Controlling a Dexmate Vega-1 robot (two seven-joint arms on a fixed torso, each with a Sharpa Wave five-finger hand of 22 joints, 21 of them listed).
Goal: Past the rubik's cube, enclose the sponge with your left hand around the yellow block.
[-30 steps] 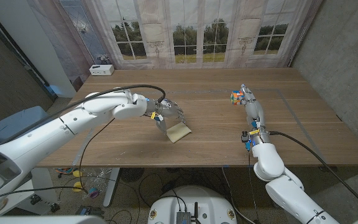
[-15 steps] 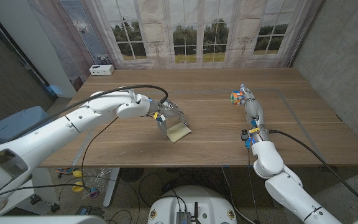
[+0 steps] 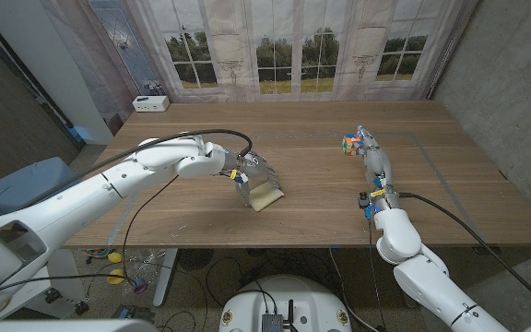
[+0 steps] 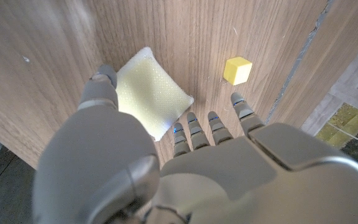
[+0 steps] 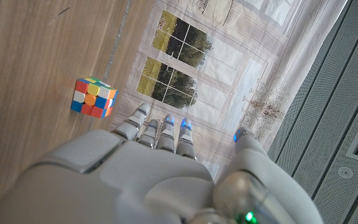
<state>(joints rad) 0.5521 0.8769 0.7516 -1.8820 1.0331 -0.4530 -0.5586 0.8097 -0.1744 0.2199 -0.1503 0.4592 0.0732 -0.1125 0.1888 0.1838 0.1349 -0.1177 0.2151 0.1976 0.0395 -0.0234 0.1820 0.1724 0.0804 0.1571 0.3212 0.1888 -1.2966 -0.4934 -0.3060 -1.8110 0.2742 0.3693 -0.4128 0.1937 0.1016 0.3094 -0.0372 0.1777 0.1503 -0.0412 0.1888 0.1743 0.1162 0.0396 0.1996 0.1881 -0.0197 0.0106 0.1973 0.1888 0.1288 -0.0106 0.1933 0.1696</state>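
Creeping rightward over the last second, my left hand (image 3: 247, 171) now hovers, fingers apart, over the sponge (image 3: 265, 195) at frame centre; yellow block (image 4: 237, 70) just beyond, grasp not closed.

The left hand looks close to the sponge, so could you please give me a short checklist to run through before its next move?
1. Left hand over the sponge: ok, thumb on one side, fingers on the other.
2. Sponge actually gripped: not yet; the fingers sit at its edges but are still open.
3. Sponge lying on the table: ok, near the front edge in the head view.
4. Yellow block apart from the fingers: ok, with bare wood between.
5. Rubik's cube out of the way: ok, far over by the right hand.
6. Right hand holding nothing: ok, beside the cube.
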